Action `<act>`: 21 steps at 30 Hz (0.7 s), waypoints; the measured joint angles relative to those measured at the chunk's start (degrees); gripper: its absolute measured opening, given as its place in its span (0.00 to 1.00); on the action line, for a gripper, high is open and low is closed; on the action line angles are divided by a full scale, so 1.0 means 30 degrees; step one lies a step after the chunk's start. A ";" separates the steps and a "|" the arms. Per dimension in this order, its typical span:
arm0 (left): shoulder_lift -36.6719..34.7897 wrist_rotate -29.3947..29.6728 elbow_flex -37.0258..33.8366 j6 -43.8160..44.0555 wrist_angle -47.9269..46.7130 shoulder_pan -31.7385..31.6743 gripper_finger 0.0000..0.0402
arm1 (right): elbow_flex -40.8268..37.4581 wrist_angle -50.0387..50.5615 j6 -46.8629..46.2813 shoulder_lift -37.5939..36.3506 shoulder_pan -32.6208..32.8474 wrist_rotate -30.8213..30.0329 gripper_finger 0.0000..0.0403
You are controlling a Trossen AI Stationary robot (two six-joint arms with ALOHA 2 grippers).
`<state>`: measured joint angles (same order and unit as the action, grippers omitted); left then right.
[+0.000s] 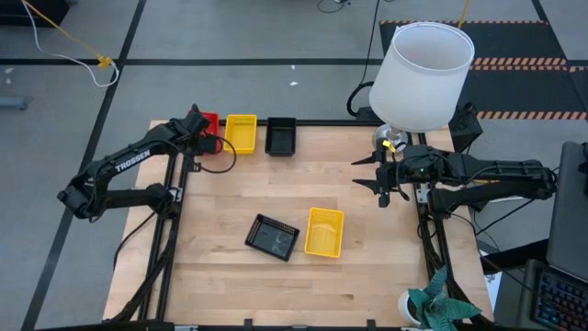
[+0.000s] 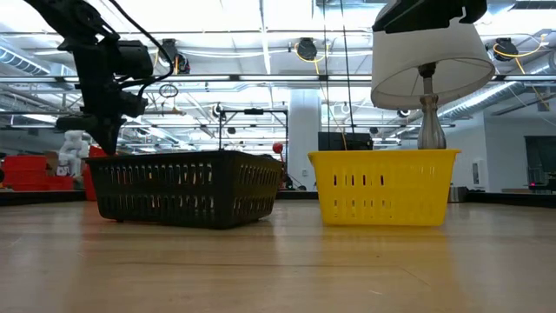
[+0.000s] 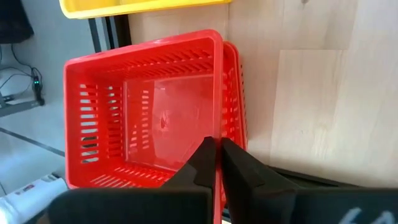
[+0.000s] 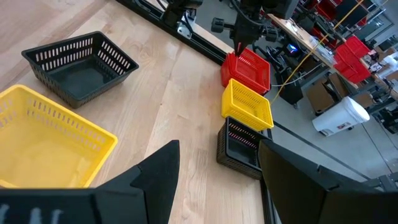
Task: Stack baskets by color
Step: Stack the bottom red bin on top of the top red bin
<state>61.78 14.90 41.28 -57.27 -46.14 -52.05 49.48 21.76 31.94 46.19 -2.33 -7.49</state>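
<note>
Reading "TROSSEN": white lettering along left arm (image 1: 129, 162)

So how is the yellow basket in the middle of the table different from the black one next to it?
The yellow basket is bright yellow, while the black basket is dark. From above, the yellow one sits nearly square to the table edges; the black one is turned at an angle. From table height, the two look about equally tall. Both are loose, upright, empty, and have slotted sides.
</note>
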 joint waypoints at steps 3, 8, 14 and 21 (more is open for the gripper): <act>0.0000 0.0144 0.0000 0.0464 -0.0009 0.0000 0.10 | 0.0004 0.0000 0.0000 -0.0002 0.0005 0.0005 0.53; 0.0000 0.1134 0.0000 0.1238 0.0005 0.0000 0.28 | -0.0003 0.0000 0.0000 0.0000 0.0000 0.0000 0.53; 0.0000 0.1120 0.0000 0.2089 0.0042 0.0111 0.43 | 0.0004 0.0000 -0.0002 -0.0002 0.0000 0.0005 0.53; 0.0000 0.0784 0.0000 0.4972 -0.0135 0.1133 0.40 | -0.0001 -0.0004 -0.0007 -0.0005 0.0002 0.0002 0.53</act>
<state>61.78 17.25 41.28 -42.36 -46.55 -48.65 49.48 21.75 31.92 46.18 -2.32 -7.48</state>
